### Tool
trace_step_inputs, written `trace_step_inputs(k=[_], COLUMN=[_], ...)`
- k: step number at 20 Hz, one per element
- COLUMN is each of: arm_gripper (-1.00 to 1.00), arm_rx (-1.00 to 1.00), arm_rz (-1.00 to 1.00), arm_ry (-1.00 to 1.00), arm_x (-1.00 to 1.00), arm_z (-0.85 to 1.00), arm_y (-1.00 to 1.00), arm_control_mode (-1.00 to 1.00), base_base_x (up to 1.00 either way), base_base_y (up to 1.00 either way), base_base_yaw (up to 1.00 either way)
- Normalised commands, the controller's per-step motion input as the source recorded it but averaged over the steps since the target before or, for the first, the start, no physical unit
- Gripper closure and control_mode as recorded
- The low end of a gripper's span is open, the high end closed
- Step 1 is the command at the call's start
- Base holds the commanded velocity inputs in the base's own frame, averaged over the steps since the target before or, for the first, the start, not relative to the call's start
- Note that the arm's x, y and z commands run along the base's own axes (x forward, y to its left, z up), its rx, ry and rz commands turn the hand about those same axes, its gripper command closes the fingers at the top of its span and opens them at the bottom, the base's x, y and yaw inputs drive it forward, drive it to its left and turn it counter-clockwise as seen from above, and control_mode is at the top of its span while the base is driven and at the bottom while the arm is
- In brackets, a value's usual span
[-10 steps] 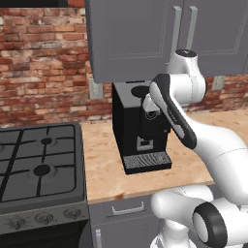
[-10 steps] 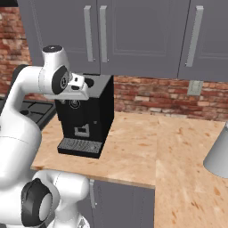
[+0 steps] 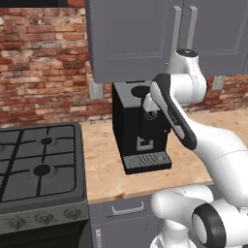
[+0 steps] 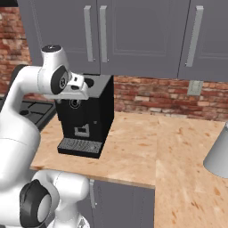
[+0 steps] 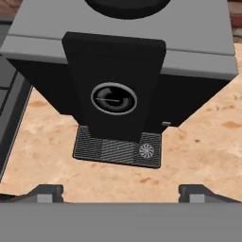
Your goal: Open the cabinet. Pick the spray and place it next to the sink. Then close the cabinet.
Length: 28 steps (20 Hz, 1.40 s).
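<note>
black coffee machine [image 3: 140, 131] stands on wooden worktop [image 3: 101, 164] against brick wall [image 3: 43, 63]. gas stove [image 3: 34, 164] left of it. grey drawer [image 3: 126, 210] below worktop edge. grey rounded object [image 4: 218, 156] at far right.

Both base views look forward and down from behind the arm, left and right, sharing the coffee machine [image 3: 138, 131] and counter [image 4: 147, 147]. The hand view looks steeply down, close above that machine.

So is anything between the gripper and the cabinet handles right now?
Nothing visible blocks the way up. The gripper hangs open in front of the black coffee machine, looking down at it, and the cabinet with its doors shut is directly above. The silver handles stand clear; the coffee machine sits below them on the counter.
</note>
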Motion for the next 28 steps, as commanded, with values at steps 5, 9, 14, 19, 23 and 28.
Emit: trace_step_inputs(k=[5, 9, 14, 19, 23, 28], arm_gripper=[-1.00, -1.00, -1.00, -1.00, -1.00, -1.00], arm_rx=[0.07, 0.09, 0.08, 0.00, -0.01, -0.07], arm_rz=[0.00, 0.00, 0.00, 0.00, 0.03, 0.02], arm_ry=[-0.12, -0.08, -0.16, -0.31, -0.26, -0.17], arm_x=[0.00, 0.00, 0.00, 0.00, 0.00, 0.00], arm_z=[0.13, 0.10, 0.33, 0.55, 0.39, 0.39], arm_y=[-0.29, -0.16, -0.05, -0.04, -0.24, -0.44], arm_control_mode=[-1.00, -1.00, -1.00, -1.00, -1.00, -1.00], base_base_x=[0.00, 0.00, 0.00, 0.00, 0.00, 0.00], base_base_y=[0.00, 0.00, 0.00, 0.00, 0.00, 0.00], base_base_yaw=[0.00, 0.00, 0.00, 0.00, 0.00, 0.00])
